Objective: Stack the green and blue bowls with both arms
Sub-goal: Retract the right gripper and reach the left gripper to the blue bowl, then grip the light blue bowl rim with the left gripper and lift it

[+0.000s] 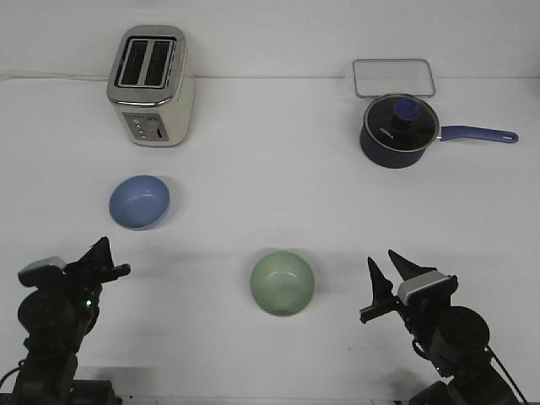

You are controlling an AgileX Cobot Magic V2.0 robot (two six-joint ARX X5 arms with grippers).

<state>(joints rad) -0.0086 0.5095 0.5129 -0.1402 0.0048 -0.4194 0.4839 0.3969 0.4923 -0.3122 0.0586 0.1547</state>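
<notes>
Nothing was stacked yet, as I judged it: the blue bowl (pixel 139 202) and green bowl (pixel 283 283) sat well apart on the table (pixel 270 152). My left gripper (pixel 108 256) and right gripper (pixel 386 272) were both spread open, empty.

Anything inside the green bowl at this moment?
Nothing: the green bowl shows a bare interior. The blue bowl sits apart, also showing nothing inside. What lies beneath either is hidden.
</notes>
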